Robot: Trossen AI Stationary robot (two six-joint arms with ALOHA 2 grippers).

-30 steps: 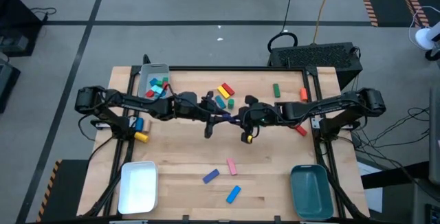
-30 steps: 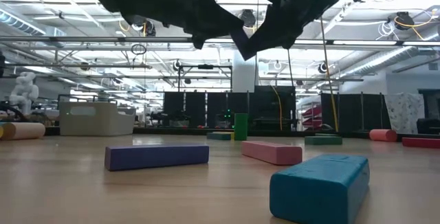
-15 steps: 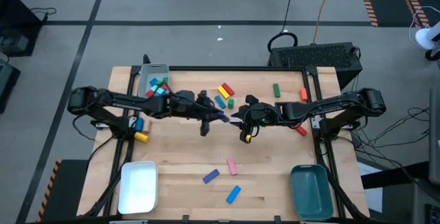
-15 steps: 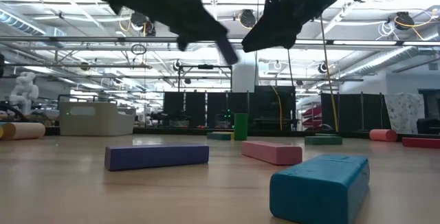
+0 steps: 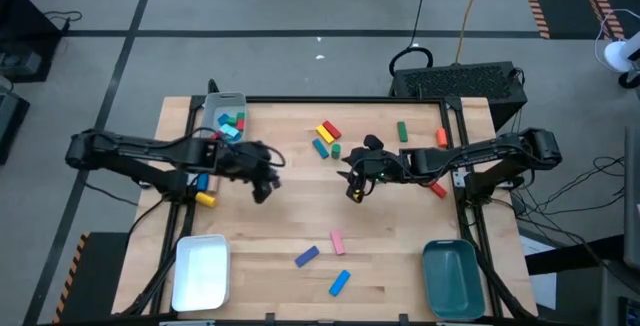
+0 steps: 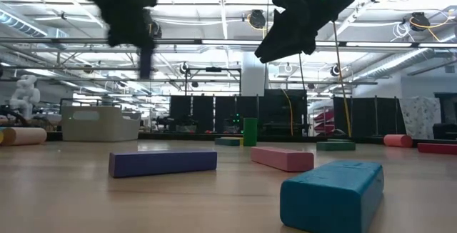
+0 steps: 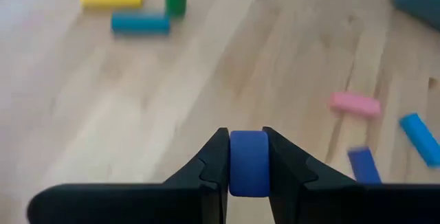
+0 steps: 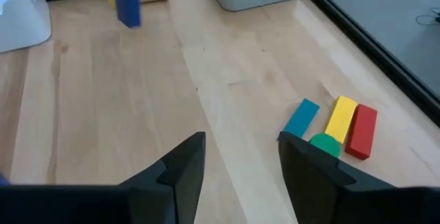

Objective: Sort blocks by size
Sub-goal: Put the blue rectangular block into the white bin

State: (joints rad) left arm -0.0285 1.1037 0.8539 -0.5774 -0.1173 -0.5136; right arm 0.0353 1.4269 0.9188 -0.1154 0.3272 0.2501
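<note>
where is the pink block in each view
high view: pink block, low centre of the table
low view, right of centre, middle distance
left wrist view, far right
right wrist view: not in it
shared landmark: the purple bar beside it

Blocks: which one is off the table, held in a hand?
The blue block, clamped between the left hand's fingers. The other blocks all lie on the table or in the grey tray.

Overhead, table-level and two wrist cameras, all sharing the wooden table.
</note>
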